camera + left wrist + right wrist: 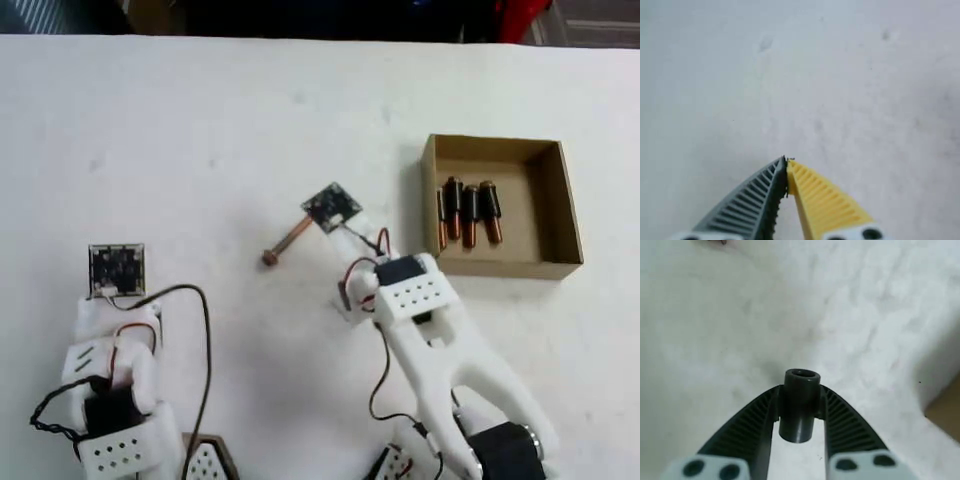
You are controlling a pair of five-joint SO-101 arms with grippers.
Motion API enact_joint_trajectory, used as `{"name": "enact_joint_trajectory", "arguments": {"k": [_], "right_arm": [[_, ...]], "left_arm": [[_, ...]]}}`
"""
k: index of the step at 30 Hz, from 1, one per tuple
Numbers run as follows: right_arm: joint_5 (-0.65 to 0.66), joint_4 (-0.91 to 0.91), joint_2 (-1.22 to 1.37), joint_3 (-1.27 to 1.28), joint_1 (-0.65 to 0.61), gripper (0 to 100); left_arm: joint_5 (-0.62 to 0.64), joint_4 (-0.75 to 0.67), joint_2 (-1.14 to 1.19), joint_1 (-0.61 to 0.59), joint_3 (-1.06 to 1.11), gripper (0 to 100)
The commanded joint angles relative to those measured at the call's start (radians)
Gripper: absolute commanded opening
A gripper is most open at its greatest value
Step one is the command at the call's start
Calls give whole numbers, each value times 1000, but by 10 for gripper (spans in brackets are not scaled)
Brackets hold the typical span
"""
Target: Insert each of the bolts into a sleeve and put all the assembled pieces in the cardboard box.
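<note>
My right gripper (800, 390) is shut on a black sleeve (800, 410), which stands upright between the dark fingers, open end up, just above the white table. In the high view the right arm (415, 295) sits mid-table, left of the cardboard box (560, 200). A copper bolt (285, 245) lies loose on the table beside that arm's wrist. Inside the box lie several copper pieces (470, 215), all of them with black sleeves. My left gripper (786, 162) is shut with nothing in it, low over bare table at the front left.
The left arm (110, 340) rests near the table's front left corner with its cable looping to the right. A brown corner of the box (945, 412) shows in the right wrist view. Open white table (200, 130) stretches across the back and left.
</note>
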Motion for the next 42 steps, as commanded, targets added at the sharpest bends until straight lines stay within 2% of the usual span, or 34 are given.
{"name": "enact_joint_trajectory", "arguments": {"k": [1, 7, 14, 21, 27, 42], "right_arm": [[20, -56, -41, 25, -35, 18], [17, -104, -30, 52, -39, 18], [25, -145, 157, -2, -33, 20], [26, -148, 191, -40, -39, 24], [104, -145, 193, -35, -39, 128], [180, -142, 191, -43, -51, 116]], "left_arm": [[-12, -15, -1, 18, -18, 24], [-12, -15, -1, 18, -18, 24], [-12, -15, -1, 18, -18, 24], [-12, -15, -1, 18, -18, 24], [-12, -15, -1, 18, -18, 24], [-12, -15, -1, 18, -18, 24]]}}
